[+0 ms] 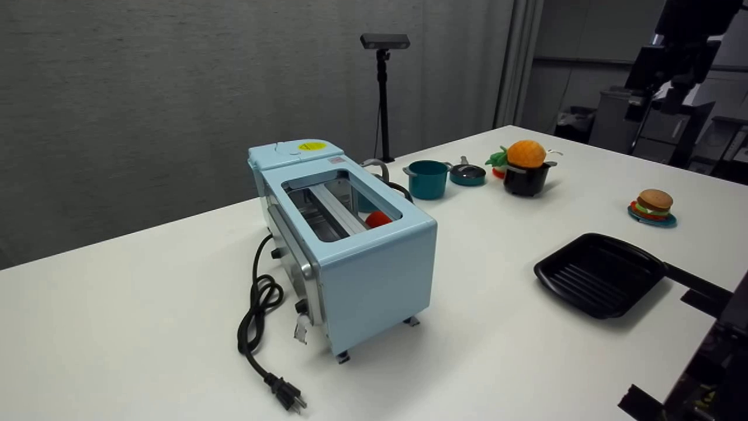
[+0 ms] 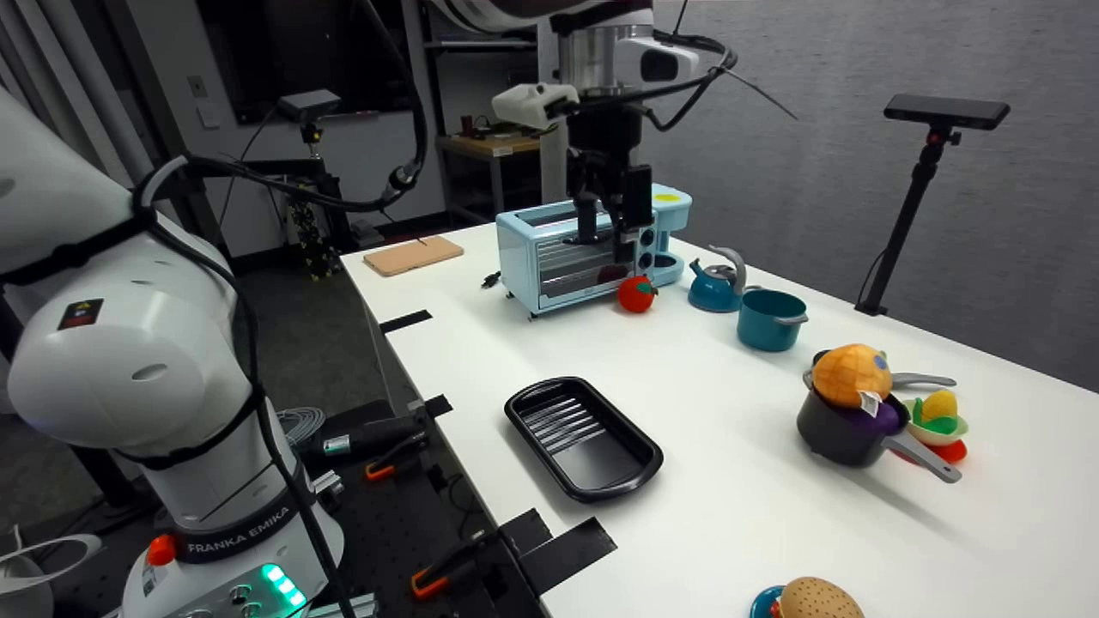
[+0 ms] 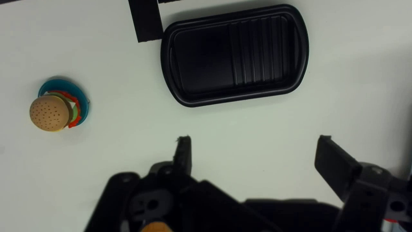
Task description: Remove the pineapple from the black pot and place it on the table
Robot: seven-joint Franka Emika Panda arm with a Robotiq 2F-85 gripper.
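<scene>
Closest to us in an exterior view stands the white robot arm (image 2: 163, 386), just off the edge of the table (image 2: 695, 532) marked with black tape (image 2: 568, 554). Next in size we find the light-blue toaster oven (image 1: 374, 286), one end near the edge along the grey curtain (image 1: 175, 105). Over the table hangs the gripper (image 3: 256, 138), its fingers (image 3: 334, 162) spread wide, white surface showing between them. We see the black grill pan (image 3: 235, 58) near the taped edge and the teal pot (image 1: 428, 182) near the curtain edge. Toward the far corner, in an exterior view, the black pot (image 1: 524, 183) carries the pineapple (image 1: 526, 153) in its mouth, bulging above the rim. Then comes the toy burger (image 1: 653, 201) on a teal dish (image 3: 59, 84), near the edge right of that corner.
</scene>
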